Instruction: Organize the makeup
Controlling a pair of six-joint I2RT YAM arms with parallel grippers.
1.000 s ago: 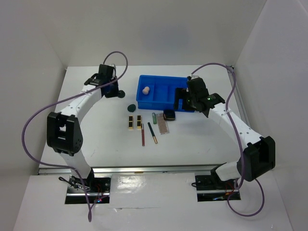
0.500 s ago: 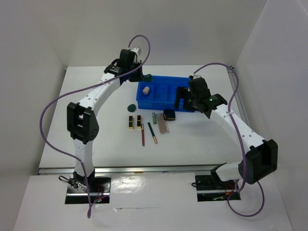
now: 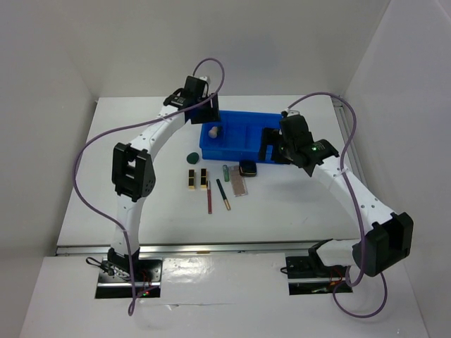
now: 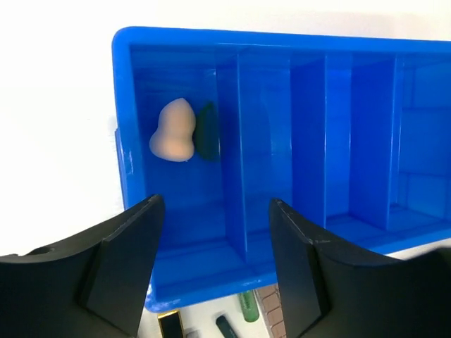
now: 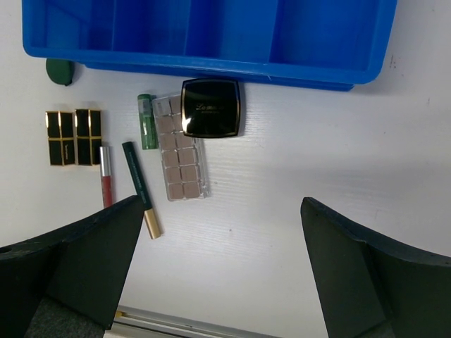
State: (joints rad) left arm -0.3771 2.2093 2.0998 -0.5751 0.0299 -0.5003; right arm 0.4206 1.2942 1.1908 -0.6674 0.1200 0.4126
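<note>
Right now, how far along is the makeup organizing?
Done: peach sponge and one dark green sponge lie in the blue bin's end compartment. In hand: nothing; left end effector and right end effector are open. Left on the table: second green sponge, two black-gold palettes, green tube, pinkish palette, black compact, two pencils.

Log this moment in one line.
left fingers: open above bin | right fingers: open above table | peach sponge, green sponge: in bin

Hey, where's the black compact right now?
In the right wrist view the compact lies just outside the blue bin, near its wall, overlapping the end of the pinkish palette, with the green tube beside that palette.
</note>
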